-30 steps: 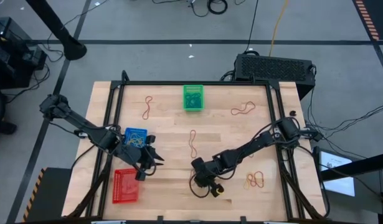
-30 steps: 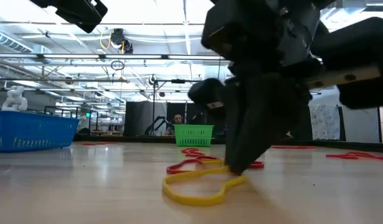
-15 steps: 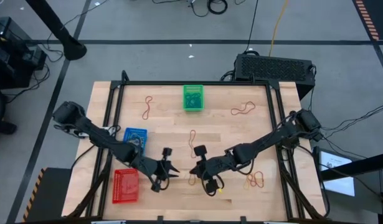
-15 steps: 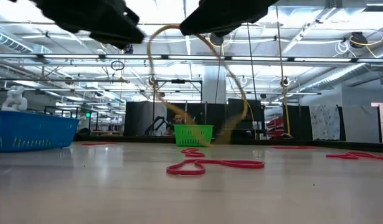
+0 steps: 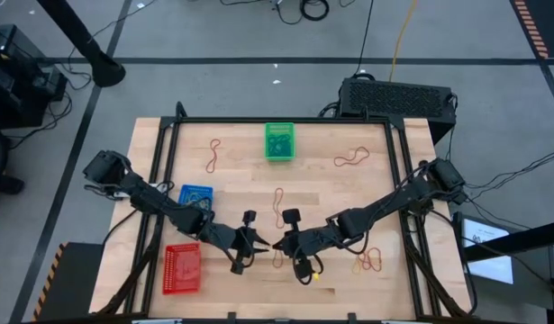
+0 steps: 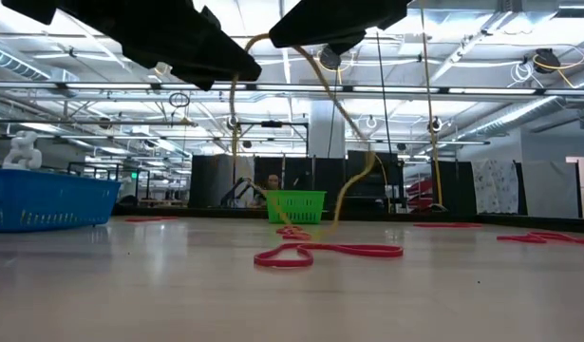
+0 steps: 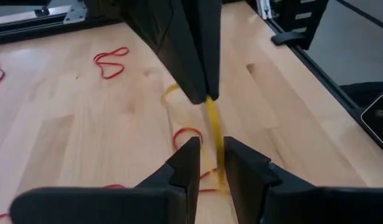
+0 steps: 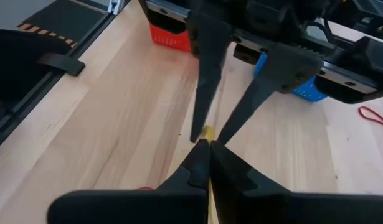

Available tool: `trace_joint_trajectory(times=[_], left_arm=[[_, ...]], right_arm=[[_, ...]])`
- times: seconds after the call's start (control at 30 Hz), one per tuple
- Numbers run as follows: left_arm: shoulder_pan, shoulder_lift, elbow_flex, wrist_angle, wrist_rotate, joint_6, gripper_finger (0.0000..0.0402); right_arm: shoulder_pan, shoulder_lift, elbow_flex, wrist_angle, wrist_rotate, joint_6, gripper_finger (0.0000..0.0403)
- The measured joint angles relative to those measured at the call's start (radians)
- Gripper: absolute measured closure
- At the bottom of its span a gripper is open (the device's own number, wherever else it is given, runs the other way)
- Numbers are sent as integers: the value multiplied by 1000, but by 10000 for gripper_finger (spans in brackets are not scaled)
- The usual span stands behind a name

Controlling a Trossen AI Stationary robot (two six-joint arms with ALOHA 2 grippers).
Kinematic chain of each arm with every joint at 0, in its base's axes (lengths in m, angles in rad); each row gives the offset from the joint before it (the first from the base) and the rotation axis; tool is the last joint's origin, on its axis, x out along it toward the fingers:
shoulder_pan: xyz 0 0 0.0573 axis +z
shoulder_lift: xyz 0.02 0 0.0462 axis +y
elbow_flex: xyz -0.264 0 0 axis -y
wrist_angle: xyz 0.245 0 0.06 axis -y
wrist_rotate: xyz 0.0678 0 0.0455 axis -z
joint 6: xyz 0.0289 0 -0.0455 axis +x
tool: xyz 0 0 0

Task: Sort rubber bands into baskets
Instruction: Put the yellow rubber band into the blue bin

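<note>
My right gripper is shut on a yellow rubber band above the near middle of the table. My left gripper faces it tip to tip and is open, one finger on each side of the band's strand just below the right fingertips. The red basket stands near left, the blue basket behind it and the green basket at the far middle. Red rubber bands lie flat on the wood. My right gripper pinches the top of the yellow band's loop between its two fingertips. The fingers slant down toward the table's left. The band hangs slack below them, clear of the table. Whether my left gripper's fingers touch the strand, I cannot tell.
More bands lie at the far left, far right, middle and near right. A black frame runs round the tabletop. A large black box sits beyond the far right corner.
My right gripper has risen and tipped toward level, lifting the yellow band off the table, so that it now hangs as a loop. My left gripper has swung from beside the blue basket toward the table's right and down, up to the right gripper's tip.
</note>
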Motion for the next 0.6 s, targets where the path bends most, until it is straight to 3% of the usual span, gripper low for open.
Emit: trace_joint_trajectory(times=[0.2, 0.43, 0.6], left_arm=[[7, 0, 0, -21, 17, 0, 390], [-2, -16, 0, -40, 20, 8, 397], [-2, -127, 0, -223, -74, 2, 399]], right_arm=[[0, 0, 0, -17, -4, 7, 402], [-1, 0, 0, -57, 4, 11, 372], [-8, 0, 0, -78, 5, 24, 318]])
